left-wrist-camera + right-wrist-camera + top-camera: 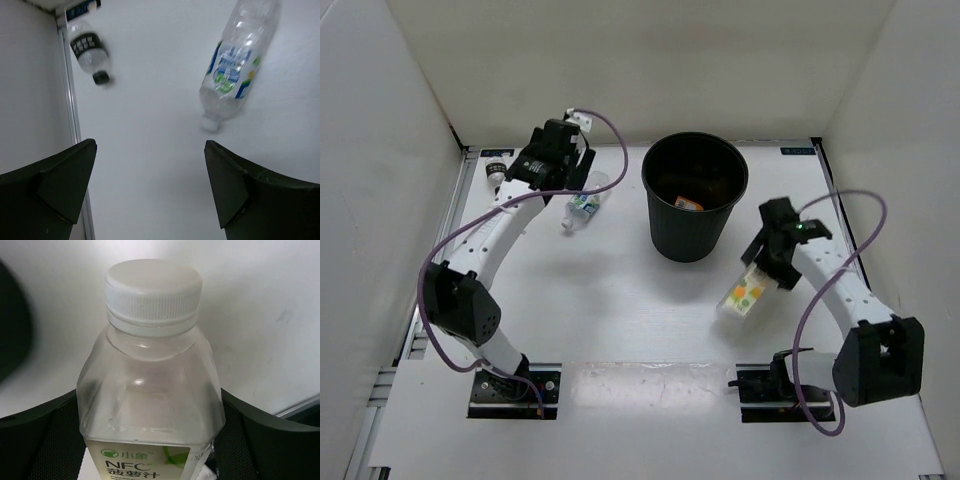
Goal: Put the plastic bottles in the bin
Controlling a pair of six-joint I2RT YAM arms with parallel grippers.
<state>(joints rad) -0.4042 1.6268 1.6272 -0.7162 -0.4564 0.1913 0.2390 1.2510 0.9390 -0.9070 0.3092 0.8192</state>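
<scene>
Only a short orange bottle (688, 203) sits in the round black bin (685, 236); three remain; left pincer (150, 149) gapes; right pincer (149, 400) flanks the clear fruit-label bottle (744, 294), grip unclear.

Fruit-label bottle (150, 390): clear glossy plastic with smooth walls and a white matt cap (153, 290) with a ribbed skirt; the pads (50, 445) of the right gripper (150, 455) against its sides look black, matt and finely cross-hatched. Blue-green-label bottle (237, 65) and black-cap bottle (89, 50): thin clear plastic, glossy, showing bright highlights. Bin (690, 235): finely ribbed black plastic with a faint sheen; table (620, 300): white, matt, smooth.
</scene>
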